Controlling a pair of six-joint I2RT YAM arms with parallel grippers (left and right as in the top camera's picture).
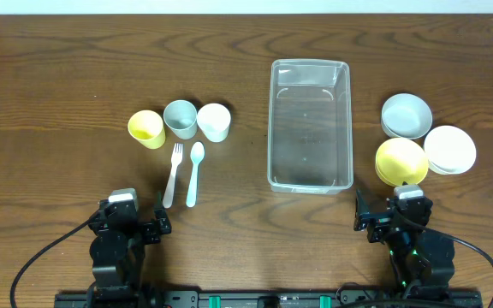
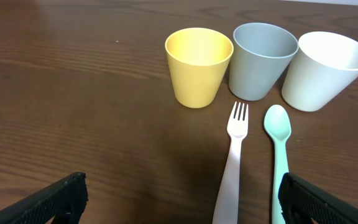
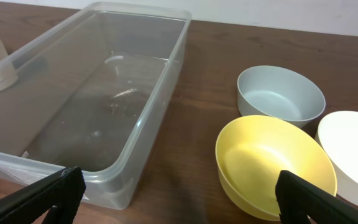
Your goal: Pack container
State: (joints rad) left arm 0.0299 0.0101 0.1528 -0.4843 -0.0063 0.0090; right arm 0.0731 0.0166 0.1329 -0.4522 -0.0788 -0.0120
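The clear plastic container [image 1: 310, 125] stands empty at the table's middle right; the right wrist view shows its near corner [image 3: 123, 162]. Left of it stand a yellow cup [image 1: 146, 129], a grey cup [image 1: 180, 119] and a white cup [image 1: 214, 121], with a white fork [image 1: 173, 174] and a pale green spoon [image 1: 193, 174] in front. Right of it sit a grey bowl [image 1: 406, 115], a yellow bowl [image 1: 400, 162] and a white bowl [image 1: 449, 149]. My left gripper [image 2: 182, 199] is open near the front edge, just left of the fork and spoon handles. My right gripper [image 3: 179, 193] is open, before the container and yellow bowl.
The cups also show in the left wrist view: yellow [image 2: 199, 66], grey [image 2: 263, 59], white [image 2: 325, 68]. The fork [image 2: 232, 165] and spoon [image 2: 279, 155] lie parallel, heads toward the cups. Both arms rest at the table's front edge.
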